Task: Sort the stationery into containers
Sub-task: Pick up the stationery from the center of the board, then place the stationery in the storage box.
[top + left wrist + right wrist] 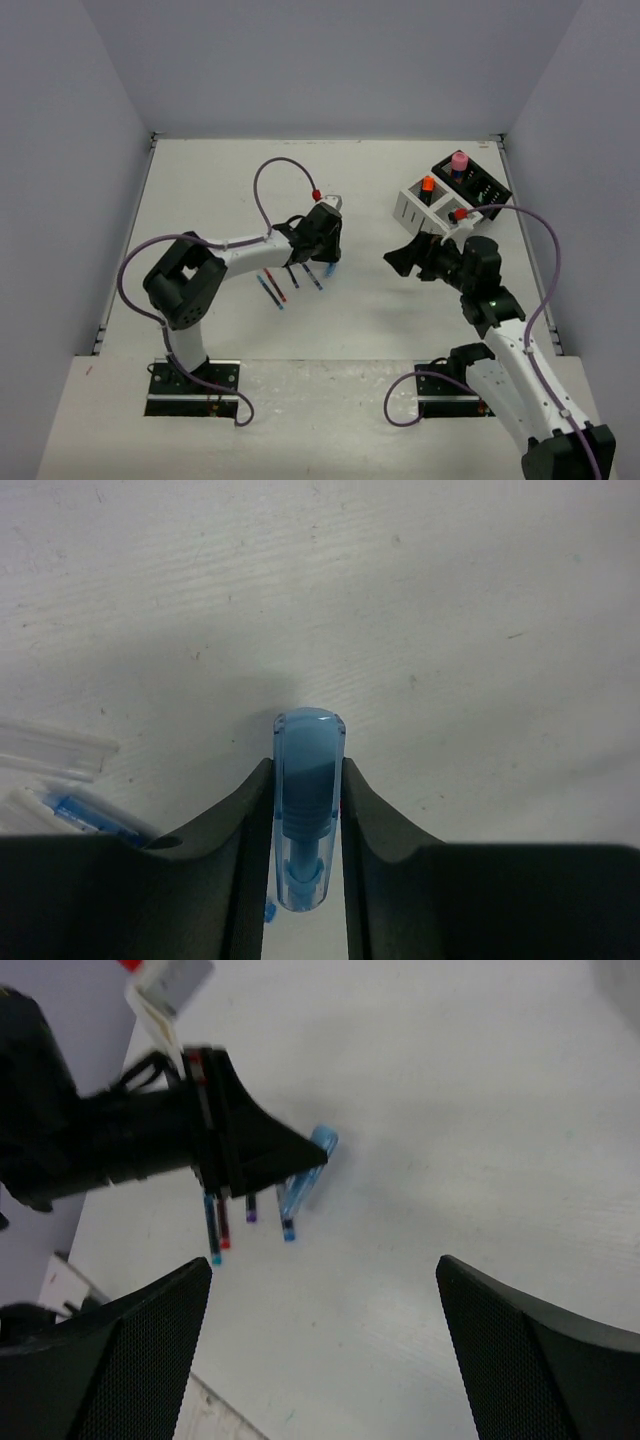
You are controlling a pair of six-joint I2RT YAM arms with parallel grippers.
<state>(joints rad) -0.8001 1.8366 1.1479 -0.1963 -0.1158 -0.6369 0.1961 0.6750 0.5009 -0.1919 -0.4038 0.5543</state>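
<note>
A matte white table (200, 180), faintly scuffed, spans the scene; plain pale grey-lilac walls (330, 60) enclose it on three sides; lighting even, shadows soft.

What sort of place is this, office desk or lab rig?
Probably a lab robot cell, not an office: white table walled by plain grey panels, with pens, a white organiser box and a black organiser box staged.

- table (200, 200): carries everything listed.
- loose pens (272, 290): lying side by side on the table, left of centre.
- left claw (327, 255): just behind and right of the loose pens, with a capped pen (309, 745) between its fingers.
- two-compartment organiser box (412, 205): far right, with a highlighter (427, 186) standing in it.
- second organiser box (490, 190): just beside the first, behind and to its right, with a stubby cylinder (459, 161) standing in it.
- right claw (405, 257): in front of both boxes.
</note>
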